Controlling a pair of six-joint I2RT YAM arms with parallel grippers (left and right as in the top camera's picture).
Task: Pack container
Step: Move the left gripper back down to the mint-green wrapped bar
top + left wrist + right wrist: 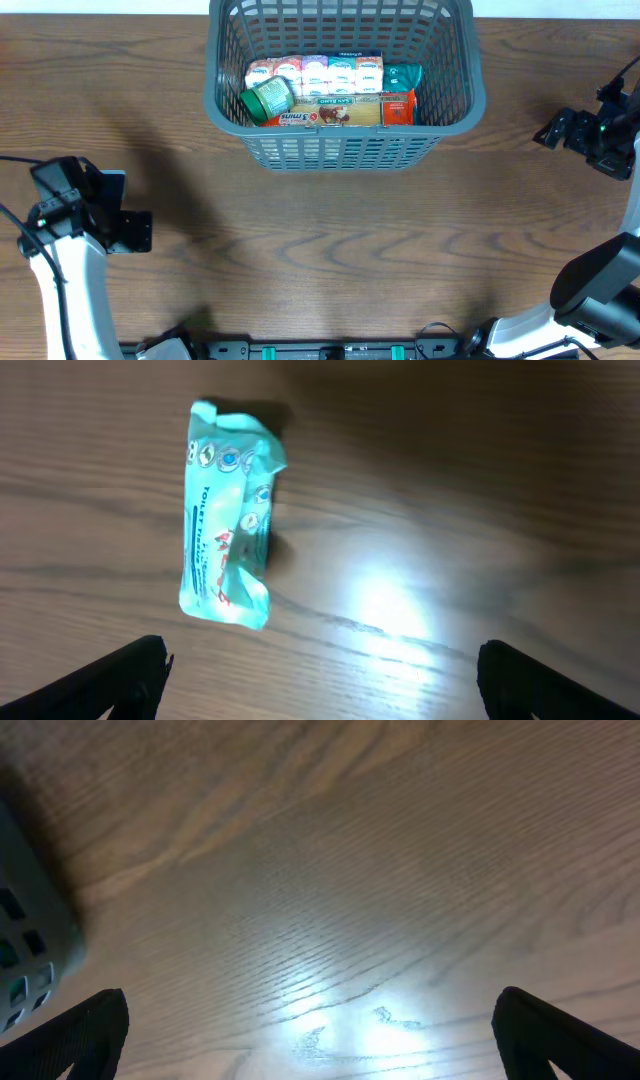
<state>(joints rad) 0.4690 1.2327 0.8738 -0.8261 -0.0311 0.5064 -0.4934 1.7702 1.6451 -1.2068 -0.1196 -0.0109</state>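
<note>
The dark grey lattice basket stands at the table's far middle. It holds a green can, a row of white and pink cartons, a long flat box, an orange pack and a teal pack. A teal tissue packet lies on the wood ahead of my left gripper, which is open and empty; in the overhead view the packet is hidden under that gripper. My right gripper is open and empty right of the basket, above bare wood.
The basket's grey corner shows at the left edge of the right wrist view. Black rails and cables run along the table's front edge.
</note>
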